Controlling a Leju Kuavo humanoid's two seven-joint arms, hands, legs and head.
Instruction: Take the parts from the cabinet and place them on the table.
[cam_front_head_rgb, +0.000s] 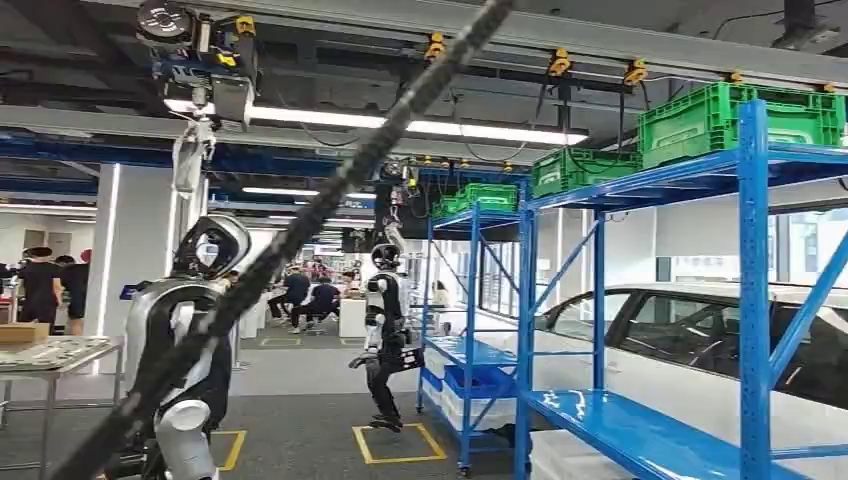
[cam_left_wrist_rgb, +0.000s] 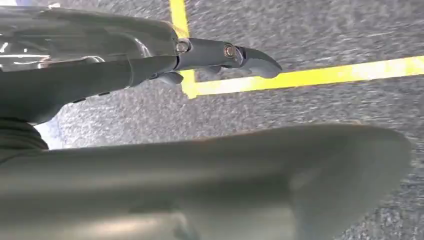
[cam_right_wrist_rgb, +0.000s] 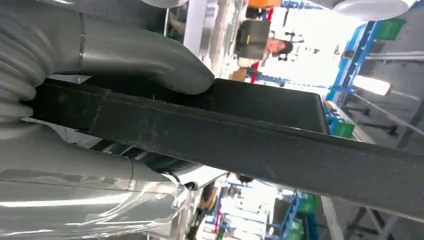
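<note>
A long black flat part lies in my right hand; the grey thumb presses on its upper face and the fingers wrap beneath it. In the head view the same black part runs as a slanted bar from the lower left to the top middle. My left hand hangs over grey floor with its fingers stretched out and nothing in them. The blue cabinet rack stands on the right, its lower shelf bare. A table with flat items on it stands at the far left.
Green crates sit on top of the blue racks. A white car is parked behind the rack. Two other humanoid robots stand ahead, hung from overhead rails. People stand in the background. Yellow tape marks the floor.
</note>
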